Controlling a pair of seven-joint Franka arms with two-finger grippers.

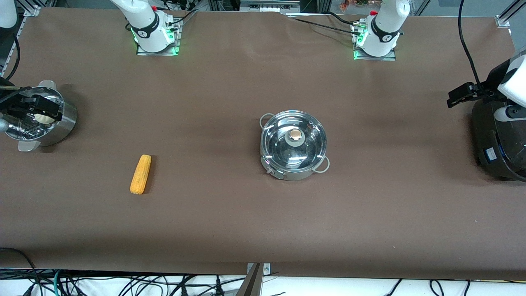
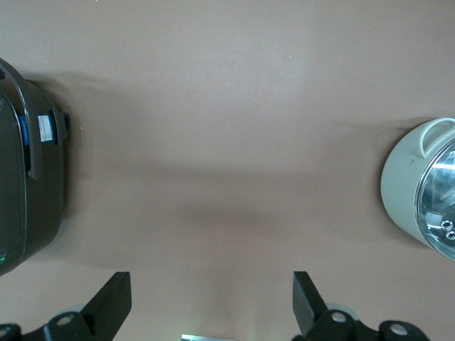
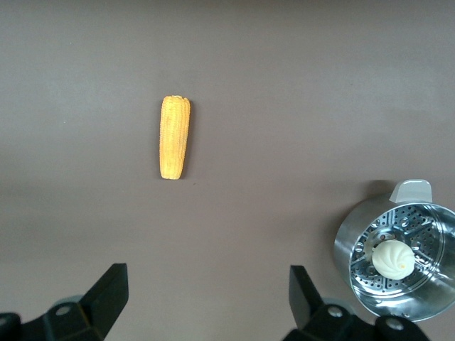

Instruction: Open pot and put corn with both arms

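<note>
The steel pot (image 1: 294, 162) stands mid-table with its glass lid (image 1: 287, 150) on, tan knob (image 1: 295, 135) up. Part of the pot also shows in the left wrist view (image 2: 402, 188). The corn (image 1: 141, 173) lies on the cloth toward the right arm's end, nearer the front camera than the pot; it also shows in the right wrist view (image 3: 174, 136). My right gripper (image 1: 49, 110) hangs open and empty beside the steamer; its jaws (image 3: 207, 298) stand wide apart. My left gripper (image 1: 456, 98) hangs open and empty beside the rice cooker, with its jaws (image 2: 212, 302) wide apart over bare cloth.
A perforated steel steamer (image 1: 68, 121) with a white bun (image 1: 43, 119) stands at the right arm's end and also shows in the right wrist view (image 3: 355, 249). A black rice cooker (image 1: 499, 139) stands at the left arm's end and also shows in the left wrist view (image 2: 32, 177). Brown cloth covers the table.
</note>
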